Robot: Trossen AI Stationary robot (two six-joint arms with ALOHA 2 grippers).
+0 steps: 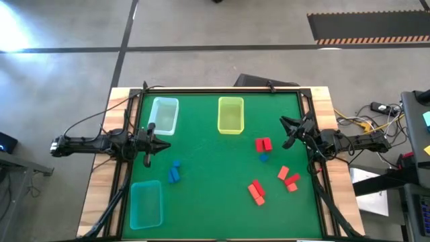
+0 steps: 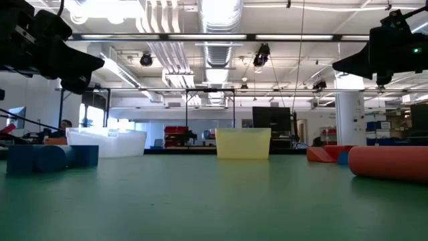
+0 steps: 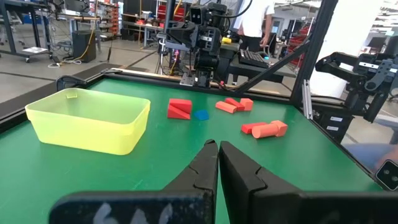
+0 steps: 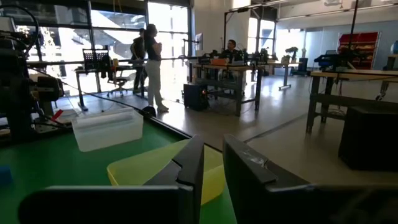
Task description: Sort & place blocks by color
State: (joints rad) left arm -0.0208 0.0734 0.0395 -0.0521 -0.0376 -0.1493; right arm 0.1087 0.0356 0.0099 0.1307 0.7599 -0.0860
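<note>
On the green mat, three blue blocks (image 1: 175, 171) lie near the left arm. Two red blocks (image 1: 263, 144) with a small blue block (image 1: 263, 157) beside them, and several orange-red blocks (image 1: 255, 190), lie on the right half. The left wrist view shows the red blocks (image 3: 179, 109) and the orange-red ones (image 3: 264, 129). My left gripper (image 1: 160, 142) (image 3: 218, 144) hovers shut at the mat's left side, between the pale blue tray and the blue blocks. My right gripper (image 1: 286, 129) (image 4: 212, 142) hovers at the right side, slightly open, up-table from the red blocks.
A pale blue tray (image 1: 164, 114) and a yellow-green tray (image 1: 230, 114) stand at the far edge, and a teal tray (image 1: 146, 204) at the near left corner. A raised frame (image 1: 222, 91) edges the mat. People (image 4: 151, 62) stand in the room beyond the table.
</note>
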